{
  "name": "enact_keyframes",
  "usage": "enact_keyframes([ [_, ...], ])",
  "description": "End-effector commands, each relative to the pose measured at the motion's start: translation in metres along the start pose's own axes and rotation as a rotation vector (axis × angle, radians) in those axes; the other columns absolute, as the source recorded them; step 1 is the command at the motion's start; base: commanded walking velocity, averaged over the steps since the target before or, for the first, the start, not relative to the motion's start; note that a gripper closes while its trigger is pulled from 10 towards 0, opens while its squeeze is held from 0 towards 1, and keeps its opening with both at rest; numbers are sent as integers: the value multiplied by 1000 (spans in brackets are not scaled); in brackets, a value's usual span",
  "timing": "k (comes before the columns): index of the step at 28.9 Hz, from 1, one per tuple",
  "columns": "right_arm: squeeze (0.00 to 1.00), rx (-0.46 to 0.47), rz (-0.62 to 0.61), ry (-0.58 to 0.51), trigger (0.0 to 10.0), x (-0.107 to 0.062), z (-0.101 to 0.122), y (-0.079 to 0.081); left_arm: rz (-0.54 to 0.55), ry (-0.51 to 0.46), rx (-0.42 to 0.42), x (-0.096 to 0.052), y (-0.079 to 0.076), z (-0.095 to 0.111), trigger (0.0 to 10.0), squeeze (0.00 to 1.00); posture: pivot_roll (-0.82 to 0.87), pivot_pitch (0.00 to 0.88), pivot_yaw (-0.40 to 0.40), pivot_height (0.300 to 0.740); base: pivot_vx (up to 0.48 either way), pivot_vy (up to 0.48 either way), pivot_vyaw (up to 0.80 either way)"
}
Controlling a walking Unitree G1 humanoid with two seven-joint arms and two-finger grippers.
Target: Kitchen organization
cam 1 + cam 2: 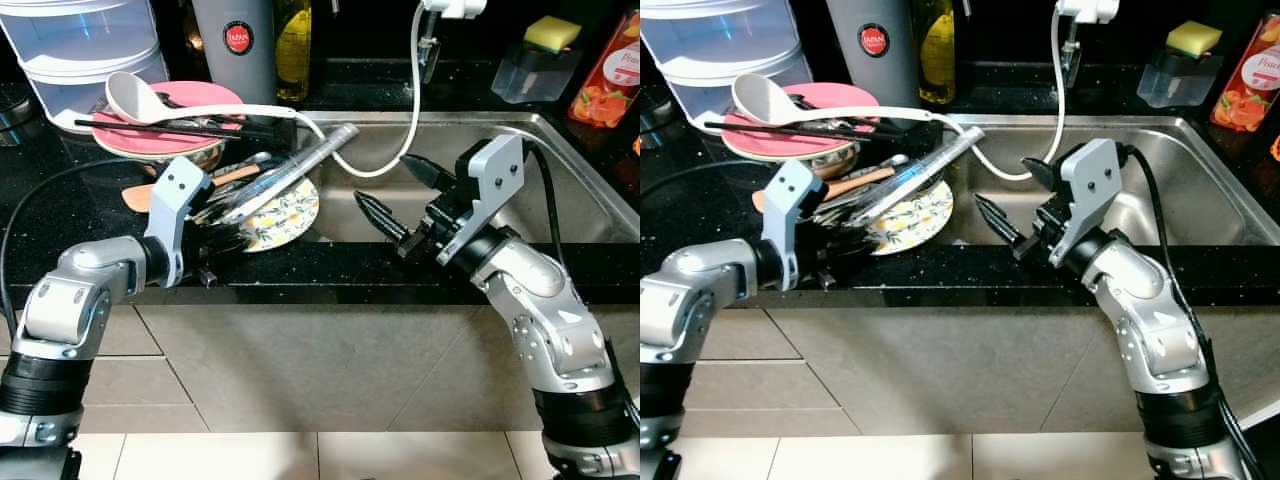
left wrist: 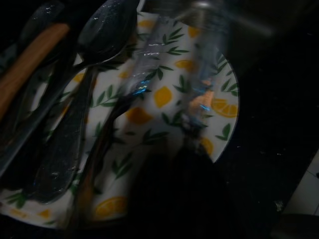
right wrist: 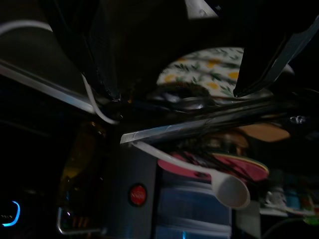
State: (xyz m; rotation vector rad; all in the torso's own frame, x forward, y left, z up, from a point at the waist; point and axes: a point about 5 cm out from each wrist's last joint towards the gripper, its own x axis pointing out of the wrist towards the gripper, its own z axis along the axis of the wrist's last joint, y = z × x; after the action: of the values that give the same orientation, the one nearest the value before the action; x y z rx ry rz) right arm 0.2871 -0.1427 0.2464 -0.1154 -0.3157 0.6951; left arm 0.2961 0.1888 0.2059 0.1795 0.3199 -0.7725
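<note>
The right tool (image 1: 397, 200) hangs over the front edge of the steel sink (image 1: 580, 190), its two black fingers spread wide apart and holding nothing. Just off its fingertips, toward the robot's left, a long silver utensil (image 1: 300, 165) slants up across the lemon-print plate (image 1: 285, 215), its tip level with the upper finger. A white hose (image 1: 415, 95) curves down from the tap just behind this tool.

The left tool (image 1: 825, 262) is down at the near edge of the black desk (image 1: 60, 200), right against the lemon-print plate; its fingers are lost in the dark pile, so I cannot tell whether they grip anything. The left wrist view, blurred, shows dark metal spoons (image 2: 75, 129) and a wooden handle (image 2: 27, 59) lying on that plate straight ahead of it.

Beyond the plate, farther from the left tool, a pink plate (image 1: 190, 110) carries black chopsticks (image 1: 170, 128) and a white ladle (image 1: 140, 98). Behind that stand clear stacked containers (image 1: 85, 50) and a grey canister (image 1: 237, 45).
</note>
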Motion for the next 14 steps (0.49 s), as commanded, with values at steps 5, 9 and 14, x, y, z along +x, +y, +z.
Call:
enact_keyframes([
  [5, 0, 26, -1, -7, 10000, -1, 1, 1, 35, 48, -6, 1, 4, -10, 0, 0, 82, 28, 0, 740, 0, 0, 0],
  [9, 0, 60, -1, -24, 10000, 2, 1, 4, 71, 19, 68, 2, 5, -3, 0, 0, 83, 25, -2, 740, 0, 0, 0],
  [14, 0, 163, 25, -76, 10000, 6, 5, 7, 72, -47, 205, 0, 2, 16, 10000, 0, 84, 21, -4, 740, 0, 0, 0],
])
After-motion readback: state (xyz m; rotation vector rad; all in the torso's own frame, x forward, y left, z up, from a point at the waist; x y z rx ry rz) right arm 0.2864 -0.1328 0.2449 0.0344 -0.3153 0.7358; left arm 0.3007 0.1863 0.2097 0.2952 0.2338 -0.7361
